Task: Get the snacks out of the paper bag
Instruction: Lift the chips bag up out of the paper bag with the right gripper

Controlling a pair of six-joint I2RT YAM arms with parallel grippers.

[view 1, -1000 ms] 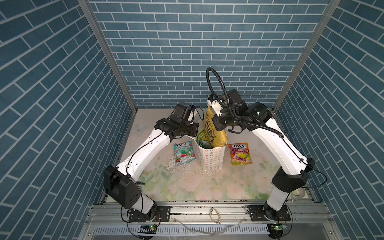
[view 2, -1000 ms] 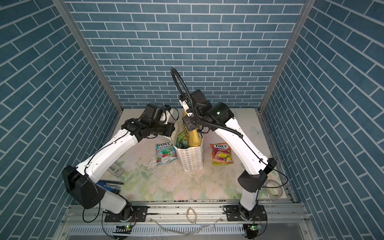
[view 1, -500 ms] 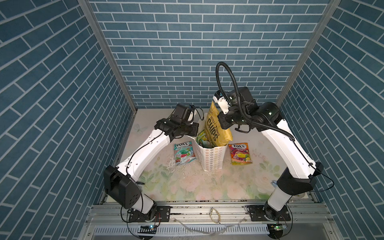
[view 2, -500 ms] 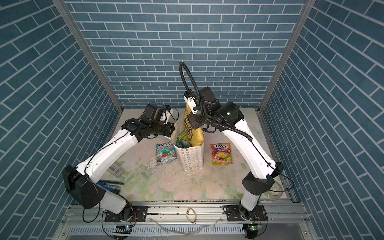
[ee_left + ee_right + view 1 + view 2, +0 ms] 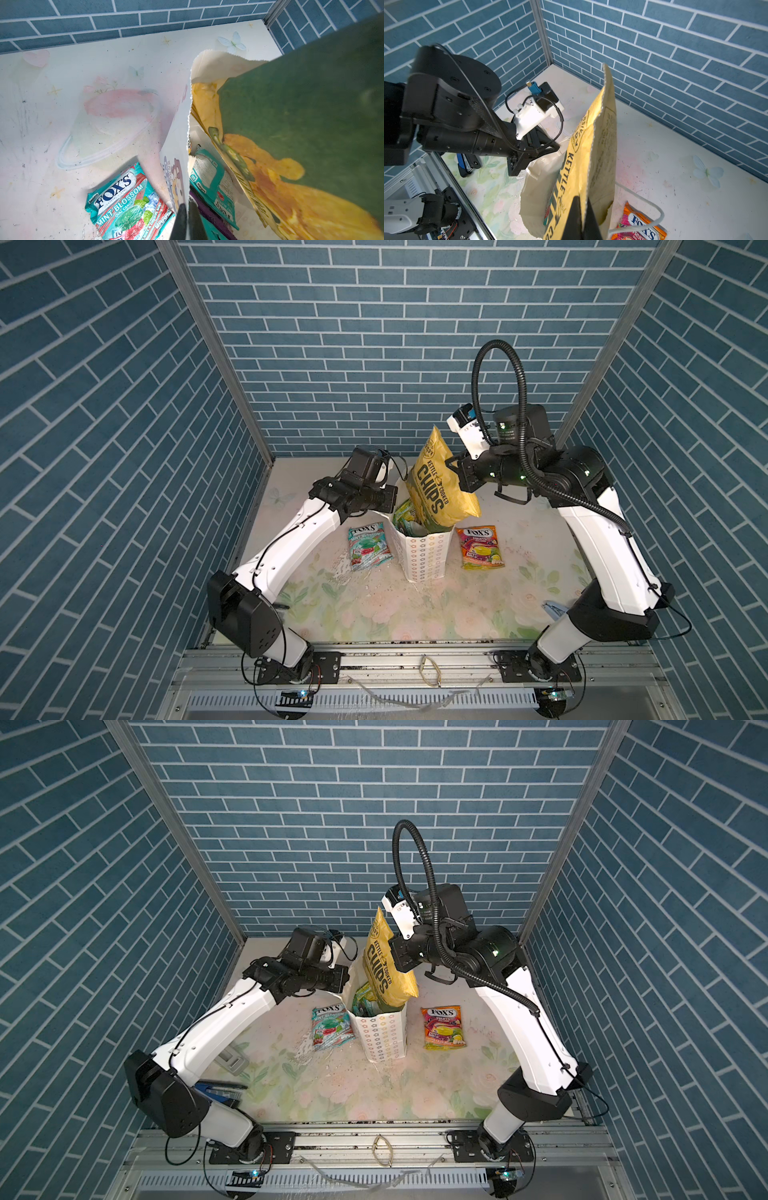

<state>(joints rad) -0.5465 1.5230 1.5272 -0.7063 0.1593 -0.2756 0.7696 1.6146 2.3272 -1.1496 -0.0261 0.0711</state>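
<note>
Rising and swinging rightward since a second ago, the right tool (image 5: 452, 467) is carrying the CHIPS bag (image 5: 436, 485) higher. Most of it is now showing above the paper bag (image 5: 428, 558), with only its lower edge dipping into the mouth. This tool's jaws are pressing together on the chips bag's side edge. The left tool (image 5: 187, 220) is staying where it was, its jaws pinching the paper bag's rim on the left side. The paper bag is standing upright on the counter (image 5: 374, 605), unmoved. Inside it, a teal pouch (image 5: 212, 180) and a purple pouch (image 5: 209, 216) are lying beside the chips bag. Lying flat on the counter as before, the Mint Blossom pouch (image 5: 369, 545) is sitting just left of the paper bag and the orange-pink pouch (image 5: 480, 547) just right.
</note>
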